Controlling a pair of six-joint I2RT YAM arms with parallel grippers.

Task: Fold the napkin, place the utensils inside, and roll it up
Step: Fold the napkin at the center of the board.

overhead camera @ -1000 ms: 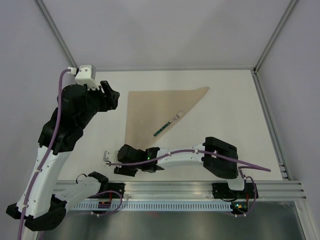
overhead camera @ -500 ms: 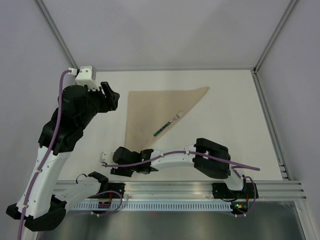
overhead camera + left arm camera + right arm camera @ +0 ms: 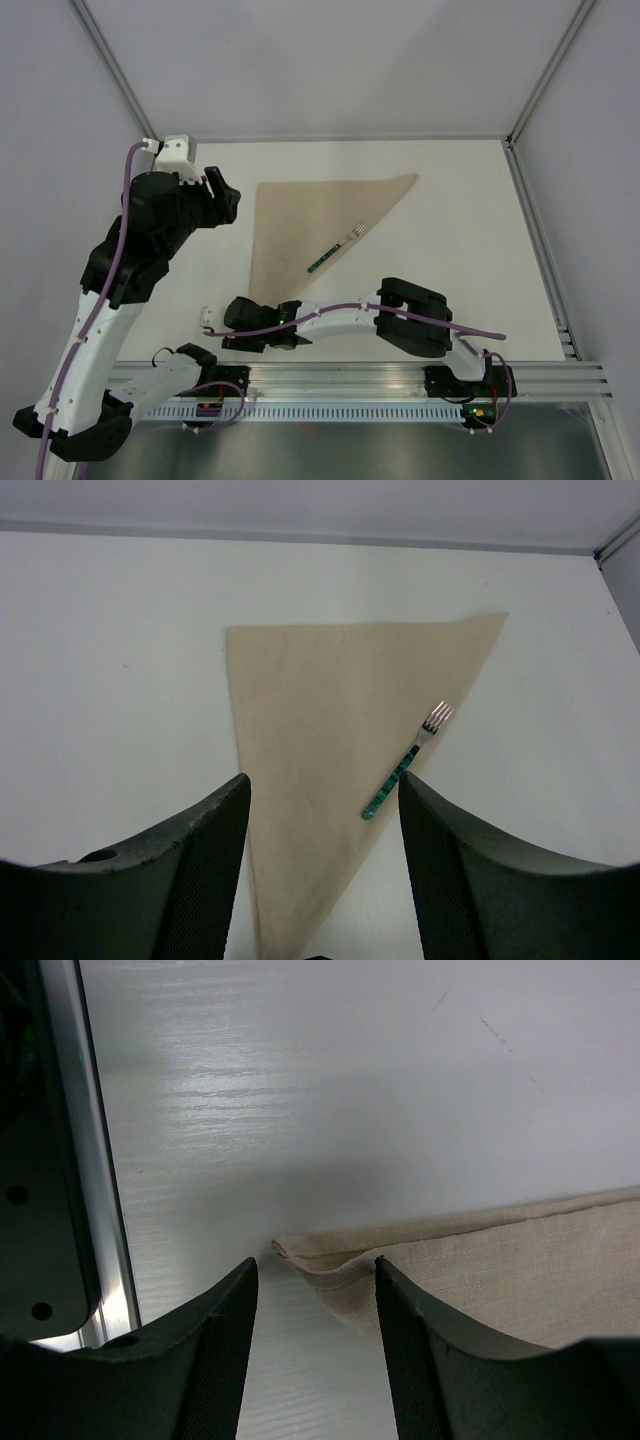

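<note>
Right gripper point(image 3: 312, 1270) spread astride near corner of napkin point(image 3: 500, 1260); left gripper point(image 3: 322, 780) spread over table point(image 3: 100, 630); fork point(image 3: 405, 765) lies along napkin edge.

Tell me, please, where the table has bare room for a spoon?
The widest bare patch of table lies right of the fork and the slanted edge of the napkin, up to the right rail. A narrower strip runs between napkin and far wall. The napkin's near tip is crowded by the right gripper and its arm.

White table point(image 3: 470, 230); aluminium rail point(image 3: 330, 378) along near edge; grey walls point(image 3: 330, 60) behind.
</note>
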